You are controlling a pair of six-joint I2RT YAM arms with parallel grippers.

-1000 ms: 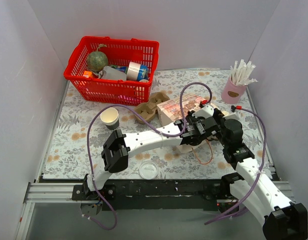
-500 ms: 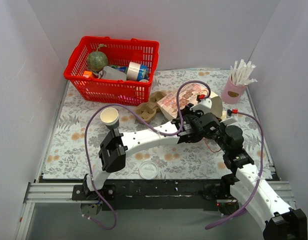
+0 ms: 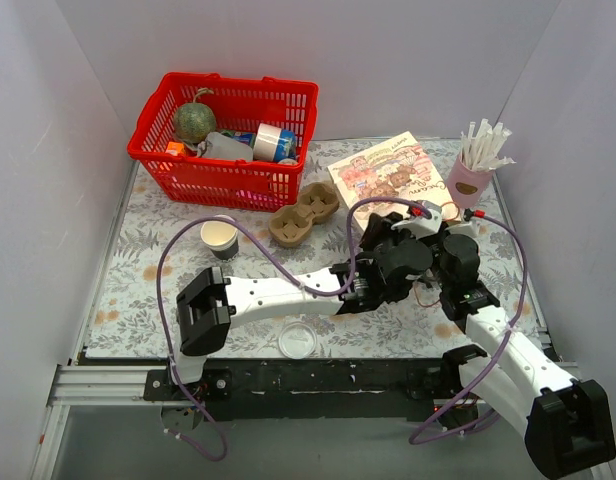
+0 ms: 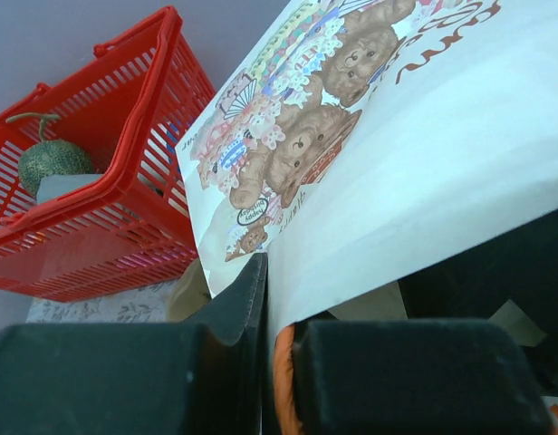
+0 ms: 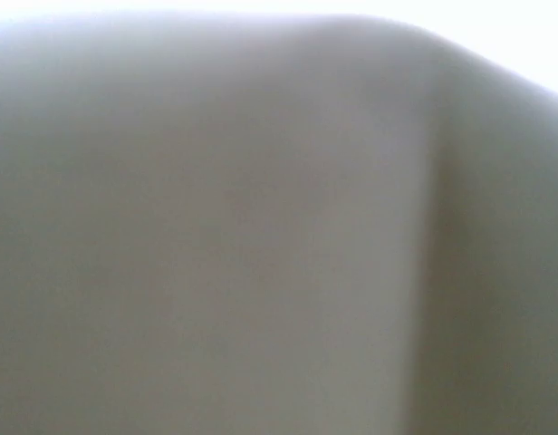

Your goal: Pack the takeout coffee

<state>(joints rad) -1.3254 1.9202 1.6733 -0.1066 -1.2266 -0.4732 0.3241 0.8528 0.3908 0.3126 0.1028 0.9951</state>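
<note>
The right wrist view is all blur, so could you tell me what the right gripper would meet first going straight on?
Most likely the printed paper bag, held by the left gripper: a pale surface fills the right gripper's view, close.

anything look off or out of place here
The takeout coffee stands open, without a lid, left of centre. A white round lid lies alone by the near edge of the table, apart from it.
</note>
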